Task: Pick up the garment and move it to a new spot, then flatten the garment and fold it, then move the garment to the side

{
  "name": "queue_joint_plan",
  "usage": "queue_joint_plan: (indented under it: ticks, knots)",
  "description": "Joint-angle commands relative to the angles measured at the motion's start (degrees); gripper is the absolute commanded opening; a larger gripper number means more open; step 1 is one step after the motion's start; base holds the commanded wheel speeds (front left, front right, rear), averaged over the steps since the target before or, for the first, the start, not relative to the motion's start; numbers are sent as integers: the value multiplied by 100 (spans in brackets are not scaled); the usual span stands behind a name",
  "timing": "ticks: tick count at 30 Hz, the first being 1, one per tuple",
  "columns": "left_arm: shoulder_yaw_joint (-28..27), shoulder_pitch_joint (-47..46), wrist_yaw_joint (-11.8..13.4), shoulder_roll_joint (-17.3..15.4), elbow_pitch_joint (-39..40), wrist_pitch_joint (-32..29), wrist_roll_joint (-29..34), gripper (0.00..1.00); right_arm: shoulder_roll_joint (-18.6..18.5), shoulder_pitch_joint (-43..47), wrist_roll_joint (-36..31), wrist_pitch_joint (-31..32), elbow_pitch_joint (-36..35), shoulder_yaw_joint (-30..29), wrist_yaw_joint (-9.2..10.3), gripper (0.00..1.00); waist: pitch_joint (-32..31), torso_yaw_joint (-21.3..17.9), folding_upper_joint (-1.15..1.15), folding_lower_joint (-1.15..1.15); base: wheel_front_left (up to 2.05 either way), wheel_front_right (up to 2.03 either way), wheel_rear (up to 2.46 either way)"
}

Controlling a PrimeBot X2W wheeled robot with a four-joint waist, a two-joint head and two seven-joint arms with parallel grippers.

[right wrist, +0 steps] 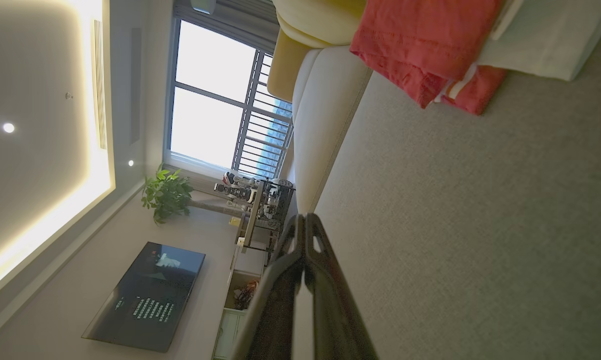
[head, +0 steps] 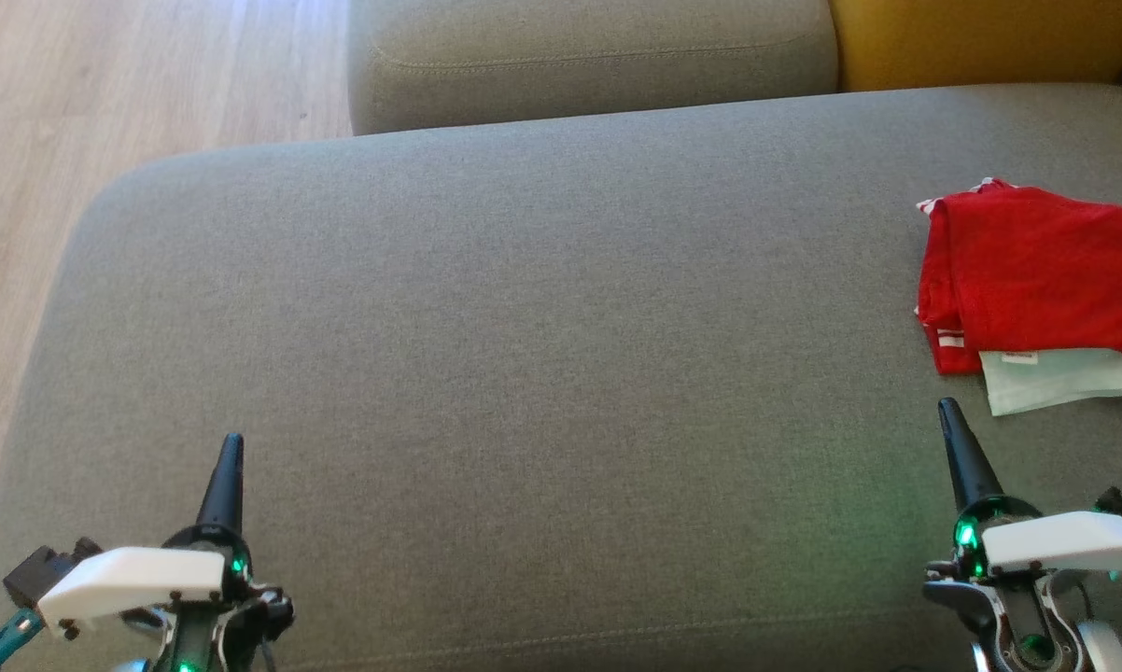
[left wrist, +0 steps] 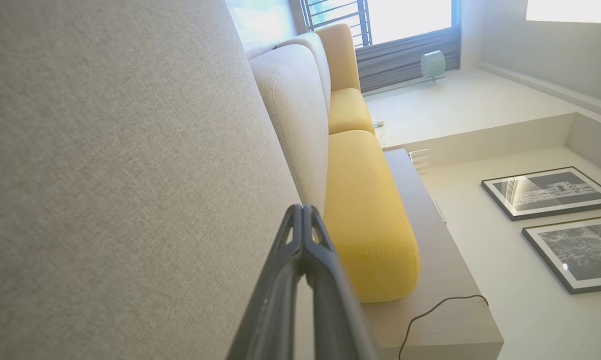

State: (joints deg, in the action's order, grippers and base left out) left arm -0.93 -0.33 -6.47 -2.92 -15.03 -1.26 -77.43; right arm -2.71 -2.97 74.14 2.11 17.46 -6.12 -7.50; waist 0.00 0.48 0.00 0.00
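Floor (head: 104, 93), pale wood planks, upper left of the head view. Left gripper (head: 231, 446) at lower left, over the front part of the grey sofa seat (head: 524, 327), pointing up the view. Its two dark fingers lie together and come to a single tip. Left wrist view confirms the tips meet with nothing between them. It does not touch the fabric. The seat spans most of the head view. Behind it at the top edge is a grey back cushion (head: 589, 56), with a yellow cushion (head: 981, 37) to its right. Right gripper (head: 949, 415) at lower right, likewise closed down to one point. Right wrist view shows its fingertips (right wrist: 298, 235) pressed together, holding nothing. Red garment (head: 1037, 271) lies on the seat at the far right, folded into a rough rectangle and running off the right edge. White trim shows at its upper-left and lower-left corners. It rests on top of a pale green cloth (head: 1065, 378), which sticks out from under its near edge. The right gripper's tip is near that cloth's near-left corner, apart from it and touching neither piece.
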Motion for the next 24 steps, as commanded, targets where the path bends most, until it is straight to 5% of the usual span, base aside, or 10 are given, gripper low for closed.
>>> queue_joint_plan:
  ticks: [1, 24]
  knots:
    - [-213, -345, -48, -71, 161, -59, -198, 0, -19, -307, 237, 58, -253, 62, 0, 0, 1, -4, 0, 0, 0, 0, 0]
    - [-467, -579, -102, -64, 101, -449, -1550, 0, -17, -322, 1802, 438, -344, -40, 1, 0, 18, -48, 0, 0, 0, 0, 0]
